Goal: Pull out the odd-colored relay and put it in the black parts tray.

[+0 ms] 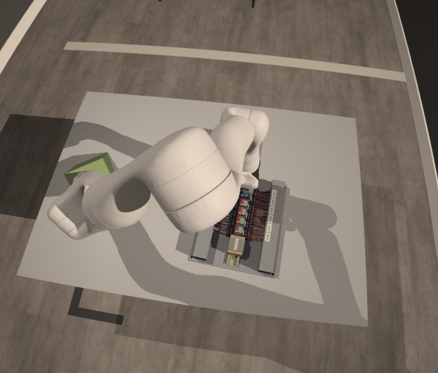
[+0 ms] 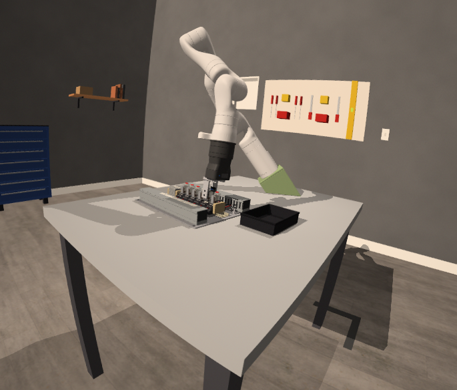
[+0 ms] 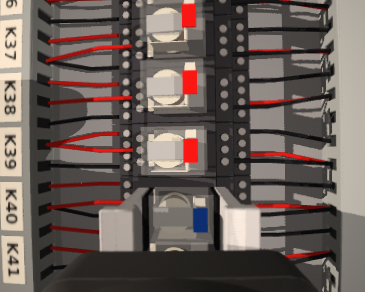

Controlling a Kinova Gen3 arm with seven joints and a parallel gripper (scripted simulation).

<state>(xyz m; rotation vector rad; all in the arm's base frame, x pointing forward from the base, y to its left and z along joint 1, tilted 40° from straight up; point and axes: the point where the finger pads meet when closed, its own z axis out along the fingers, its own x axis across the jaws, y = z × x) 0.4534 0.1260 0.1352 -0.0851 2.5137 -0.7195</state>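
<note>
Blue-button relay [image 3: 180, 220] sits in panel [image 1: 270, 257] row by K40 | gripper [image 3: 180, 227] clamped on its two side walls | likely light, rigid, slick plastic | loose panel may lift | tray [image 2: 268, 219] alongside.
</note>
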